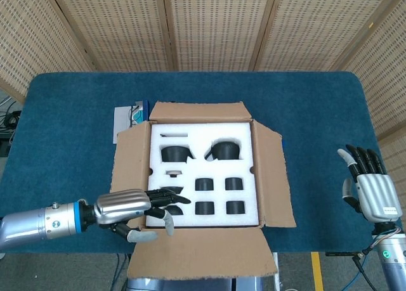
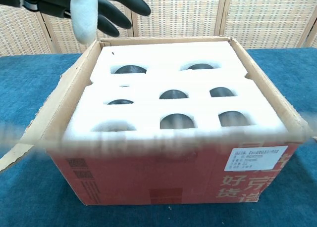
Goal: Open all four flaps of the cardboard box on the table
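The cardboard box (image 1: 202,170) (image 2: 173,172) stands mid-table with its white foam insert (image 1: 200,139) (image 2: 168,83) and black round parts exposed. In the head view the back flap (image 1: 196,109), left flap (image 1: 130,158) and right flap (image 1: 274,177) lean outward, and the front flap (image 1: 203,253) lies folded out past the table's near edge. My left hand (image 1: 136,205) (image 2: 84,4) hovers over the box's front-left corner with fingers spread, holding nothing. My right hand (image 1: 369,188) is open, level, well right of the box.
A white leaflet (image 1: 127,116) lies behind the box's left flap. The blue table cover (image 1: 317,113) stretches around the box on all sides. Wicker panels (image 1: 209,25) close off the back.
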Available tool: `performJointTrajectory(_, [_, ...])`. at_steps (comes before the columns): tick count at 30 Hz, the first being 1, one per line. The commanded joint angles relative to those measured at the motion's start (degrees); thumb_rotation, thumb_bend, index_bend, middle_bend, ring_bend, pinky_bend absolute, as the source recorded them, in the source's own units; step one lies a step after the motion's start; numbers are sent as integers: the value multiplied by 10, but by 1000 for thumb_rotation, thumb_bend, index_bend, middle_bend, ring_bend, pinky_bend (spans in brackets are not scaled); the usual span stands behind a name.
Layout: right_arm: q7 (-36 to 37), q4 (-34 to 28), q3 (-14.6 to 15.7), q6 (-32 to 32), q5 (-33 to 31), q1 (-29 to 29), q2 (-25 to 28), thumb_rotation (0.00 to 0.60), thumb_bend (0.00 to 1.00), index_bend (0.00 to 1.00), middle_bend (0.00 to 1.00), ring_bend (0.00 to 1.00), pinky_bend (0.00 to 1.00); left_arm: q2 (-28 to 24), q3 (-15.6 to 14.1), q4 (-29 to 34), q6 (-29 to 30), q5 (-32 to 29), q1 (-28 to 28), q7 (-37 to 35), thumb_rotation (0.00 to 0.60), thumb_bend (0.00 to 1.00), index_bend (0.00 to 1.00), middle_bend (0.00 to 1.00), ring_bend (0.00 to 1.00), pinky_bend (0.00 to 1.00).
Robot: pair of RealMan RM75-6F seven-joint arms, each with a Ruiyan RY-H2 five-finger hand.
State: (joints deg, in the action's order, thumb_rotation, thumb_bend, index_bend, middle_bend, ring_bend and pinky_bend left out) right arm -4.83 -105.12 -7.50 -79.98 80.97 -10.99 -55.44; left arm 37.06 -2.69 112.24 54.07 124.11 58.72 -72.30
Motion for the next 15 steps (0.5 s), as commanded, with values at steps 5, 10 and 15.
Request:
performJointTrajectory(5, [2, 1, 1, -1, 0, 1, 1, 600, 774, 102, 68, 0, 0, 11, 23, 2, -35, -109, -33, 149, 11, 324, 375, 0, 0, 0])
performJointTrajectory(10, [9, 8, 2, 1, -1, 2, -2, 600, 775, 102, 68, 0, 0, 42, 43, 8, -21, -241, -109, 359, 164, 395, 314, 0, 0, 0])
performJointTrajectory(15, [10, 17, 2, 5, -1, -1, -7, 600, 775, 102, 68, 0, 0, 85, 49, 13, 40, -346, -181, 532, 441, 399, 174, 0, 0, 0])
